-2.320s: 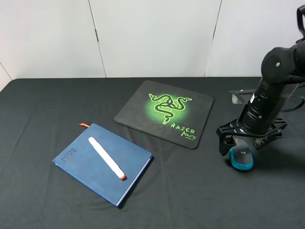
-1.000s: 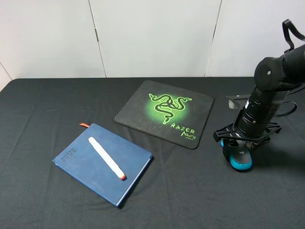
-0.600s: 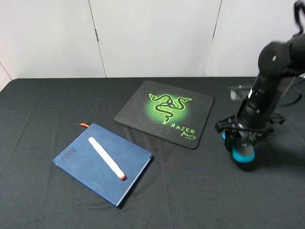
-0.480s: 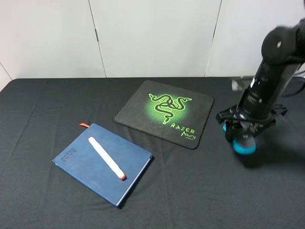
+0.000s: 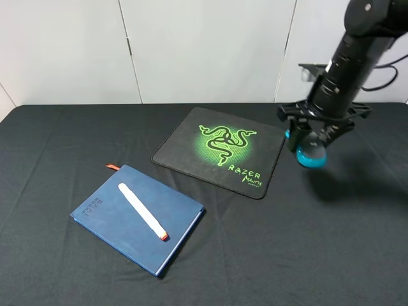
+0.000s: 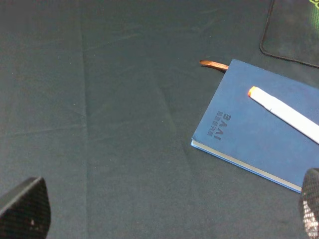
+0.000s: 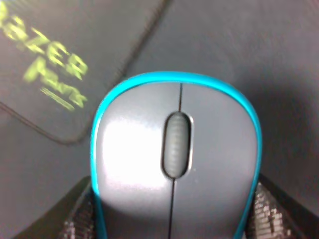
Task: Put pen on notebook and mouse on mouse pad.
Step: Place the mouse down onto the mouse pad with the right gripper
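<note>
Currently right gripper [image 5: 310, 141] is clamped on the mouse [image 5: 312, 153], held in the air just beside the mouse pad [image 5: 220, 151] edge (pen [image 5: 142, 210] lies on notebook [image 5: 137, 217]); left gripper [image 6: 164, 211] spread wide, empty.

One pen [image 5: 143, 211], white with an orange-red tip. One notebook [image 5: 121, 223], dark blue, with one orange ribbon bookmark [image 5: 112, 167]. One mouse [image 5: 312, 153], grey top, blue sides. One mouse pad [image 5: 191, 150], black with one green snake logo [image 5: 224, 140]. One black surface [image 5: 57, 146]. Robot arms in the high view: one [image 5: 357, 51].
</note>
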Motion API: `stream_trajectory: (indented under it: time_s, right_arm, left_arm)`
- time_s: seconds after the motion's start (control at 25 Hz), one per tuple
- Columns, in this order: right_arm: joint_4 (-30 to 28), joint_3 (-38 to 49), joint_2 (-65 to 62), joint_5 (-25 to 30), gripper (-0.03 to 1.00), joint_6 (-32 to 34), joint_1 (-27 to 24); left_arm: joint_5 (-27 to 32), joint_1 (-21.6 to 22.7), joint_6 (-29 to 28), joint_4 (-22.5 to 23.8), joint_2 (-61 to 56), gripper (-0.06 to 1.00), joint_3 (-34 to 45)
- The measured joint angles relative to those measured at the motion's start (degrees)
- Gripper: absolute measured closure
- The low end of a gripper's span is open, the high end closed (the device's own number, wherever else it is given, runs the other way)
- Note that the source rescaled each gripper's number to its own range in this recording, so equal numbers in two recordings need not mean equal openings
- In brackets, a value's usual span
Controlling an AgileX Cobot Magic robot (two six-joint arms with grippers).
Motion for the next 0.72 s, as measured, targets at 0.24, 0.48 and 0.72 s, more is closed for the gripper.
stream_trajectory:
  time_s: [0.24,0.48,0.72]
  right_arm:
    - [-1.1,-12.6,8.7,3.9,0.94,0.2,5.8]
    - [-1.1,-26.1,18.7,8.4,0.94,0.3,9.5]
    - [0.5,-38.6,27.6,9.4,0.94,0.3,10.6]
  left_arm:
    - [0.0,0.0,0.0,0.0,0.0,-0.06,0.0]
    - [0.0,0.0,0.0,0.0,0.0,-0.06,0.0]
    - [0.0,0.0,0.0,0.0,0.0,-0.06,0.0]
